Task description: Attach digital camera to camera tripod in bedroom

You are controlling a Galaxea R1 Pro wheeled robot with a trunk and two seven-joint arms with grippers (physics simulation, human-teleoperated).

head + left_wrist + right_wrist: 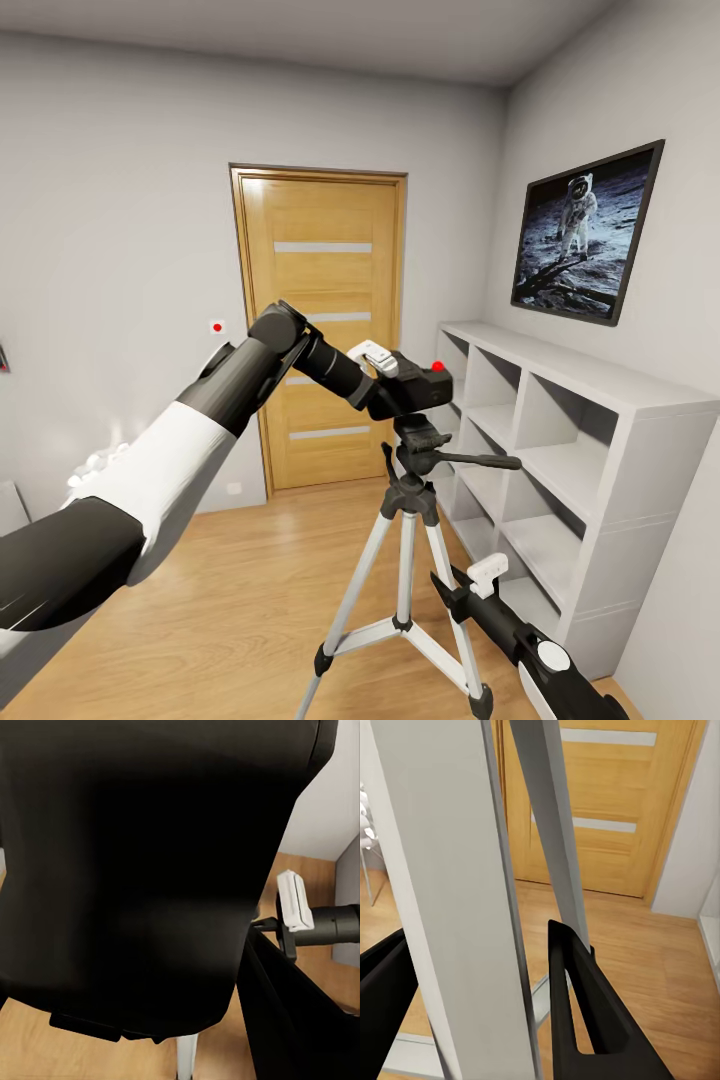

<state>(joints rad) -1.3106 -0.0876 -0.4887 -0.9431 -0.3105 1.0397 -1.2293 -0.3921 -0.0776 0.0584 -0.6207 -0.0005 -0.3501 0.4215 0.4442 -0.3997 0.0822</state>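
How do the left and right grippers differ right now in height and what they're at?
The left gripper is raised to the top of the camera tripod, shut on the digital camera right above the tripod's head; the right gripper hangs low by the tripod's legs. In the right wrist view its open fingers straddle a silver leg, gripping nothing. The left arm reaches out nearly level; the right reaches up from below. Both have black fingers and are close to the tripod.

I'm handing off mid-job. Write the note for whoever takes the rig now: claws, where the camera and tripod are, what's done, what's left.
Left claw: shut on the camera, holding it right above the tripod head.
Right claw: low, its fingers either side of a silver tripod leg, apparently open around it.
Done: camera picked up and brought over the head.
Left: confirm it is seated on the mount (contact can't be judged from here), then release and back away.
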